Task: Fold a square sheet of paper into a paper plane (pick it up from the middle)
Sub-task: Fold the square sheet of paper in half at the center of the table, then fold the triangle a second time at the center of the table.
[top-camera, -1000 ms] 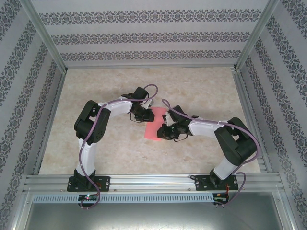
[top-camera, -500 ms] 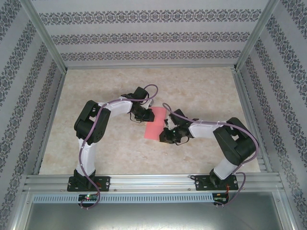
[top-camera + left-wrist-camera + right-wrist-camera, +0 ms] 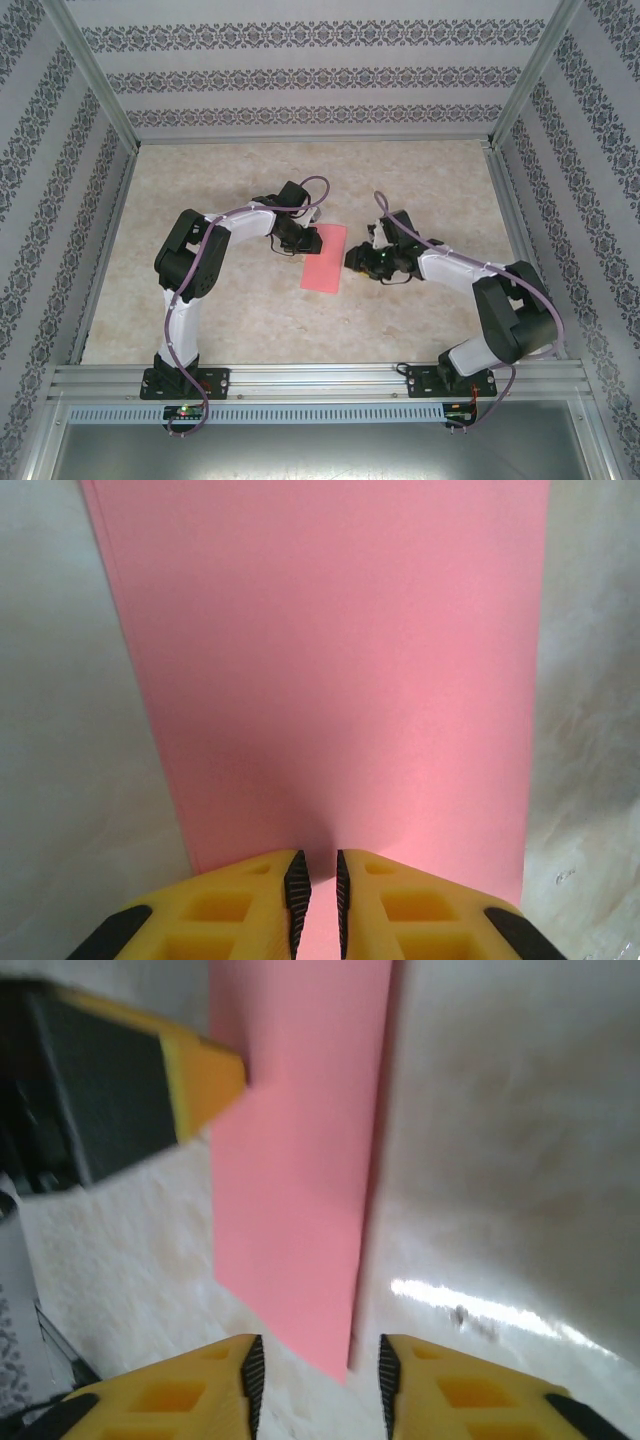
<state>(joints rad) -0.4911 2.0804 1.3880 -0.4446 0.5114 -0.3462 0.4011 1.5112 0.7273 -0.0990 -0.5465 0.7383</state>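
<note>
Centre of the top view: square sheet of paper (image 3: 323, 260), folded into a narrow oblong, flat on the table (image 3: 220, 180). At the sheet's upper-left edge, left gripper (image 3: 306, 242), jaws nearly together, pressing on the paper from above, pink showing in the slit. Just right of the sheet and apart from it, right gripper (image 3: 350, 260), jaws parted, holding nothing.

- We see the paper (image 3: 330, 660), pink and flat, running from the top edge down to the left gripper (image 3: 316, 895).
- Its black pads (image 3: 297, 900) stand almost together, with pink showing in the slit between them.
- Pale table (image 3: 60, 730) flanks the paper on both sides.
</note>
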